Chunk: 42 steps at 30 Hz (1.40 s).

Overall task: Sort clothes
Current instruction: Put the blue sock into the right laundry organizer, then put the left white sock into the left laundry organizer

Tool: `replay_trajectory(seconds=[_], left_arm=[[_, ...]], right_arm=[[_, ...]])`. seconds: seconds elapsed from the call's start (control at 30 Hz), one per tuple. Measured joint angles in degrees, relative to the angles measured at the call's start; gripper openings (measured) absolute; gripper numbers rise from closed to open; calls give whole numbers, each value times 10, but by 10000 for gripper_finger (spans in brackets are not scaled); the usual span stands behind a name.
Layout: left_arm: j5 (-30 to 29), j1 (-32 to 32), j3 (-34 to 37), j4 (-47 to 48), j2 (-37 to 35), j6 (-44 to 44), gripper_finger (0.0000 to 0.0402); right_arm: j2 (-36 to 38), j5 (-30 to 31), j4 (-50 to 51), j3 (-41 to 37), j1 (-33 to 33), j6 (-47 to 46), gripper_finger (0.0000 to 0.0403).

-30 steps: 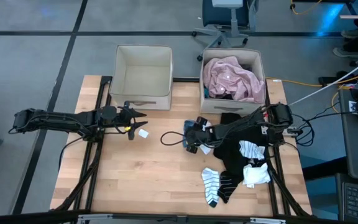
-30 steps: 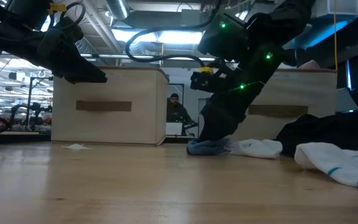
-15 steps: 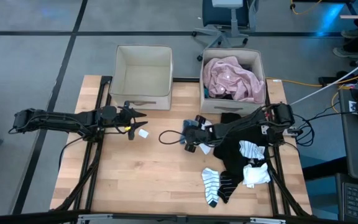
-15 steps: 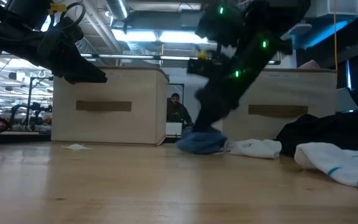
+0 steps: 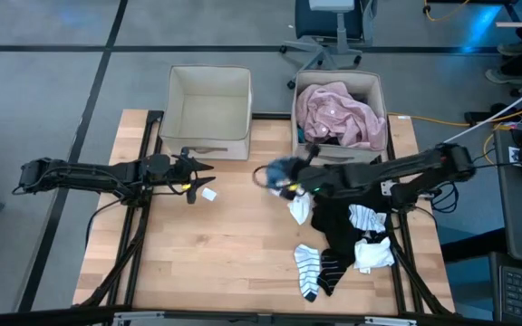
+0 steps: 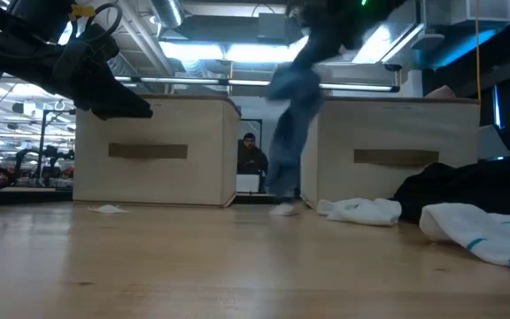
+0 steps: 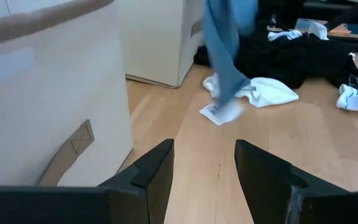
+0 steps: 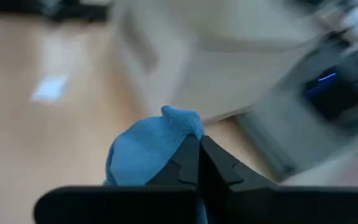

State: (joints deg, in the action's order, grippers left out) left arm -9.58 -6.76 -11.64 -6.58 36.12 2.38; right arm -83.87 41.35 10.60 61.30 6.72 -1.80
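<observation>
My right gripper (image 5: pixel 285 178) is shut on a blue garment (image 6: pixel 290 115), raised above the table's middle in front of the right bin (image 5: pixel 340 149). The garment (image 7: pixel 225 56) hangs in a long strip. That bin holds a pink shirt (image 5: pixel 338 113). The left bin (image 5: pixel 208 136) shows nothing inside. Black pieces (image 5: pixel 335 222), striped socks (image 5: pixel 308 268) and white socks (image 5: pixel 374 254) lie on the table's right side. My left gripper (image 5: pixel 203 168) hovers open by the left bin's front, holding nothing. My right gripper pinches a bunched top end of the blue garment (image 8: pixel 160 140) between its two shut fingers (image 8: pixel 219 165). The cloth hangs slack below the fingers, and its lower end (image 7: pixel 221 112) is just above the tabletop.
A white cloth piece (image 6: pixel 361 211) lies on the wood just right of the hanging garment. A small white scrap (image 5: pixel 208 193) lies near my left gripper. The table's near left part (image 5: pixel 207 263) is bare wood. A person (image 6: pixel 253 159) shows in the room beyond the bins.
My right gripper has shut on the blue garment at the table and gone up, tipping nearer to level and drifting toward the far edge. The garment has been drawn up from a heap into a hanging strip. Its lower end has come up just off the table.
</observation>
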Motion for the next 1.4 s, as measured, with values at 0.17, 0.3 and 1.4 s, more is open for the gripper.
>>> replay_trajectory(seconds=[0.17, 0.3, 1.4], left_arm=[[0, 0, 0, 0, 0, 1, 162], [0, 0, 0, -1, 0, 1, 162], [2, 0, 0, 0, 0, 4, 162]], right_arm=[[99, 142, -8, 0, 0, 72, 7], [170, 228, -22, 0, 0, 147, 5], [185, -74, 293, 57, -214, -140, 236]])
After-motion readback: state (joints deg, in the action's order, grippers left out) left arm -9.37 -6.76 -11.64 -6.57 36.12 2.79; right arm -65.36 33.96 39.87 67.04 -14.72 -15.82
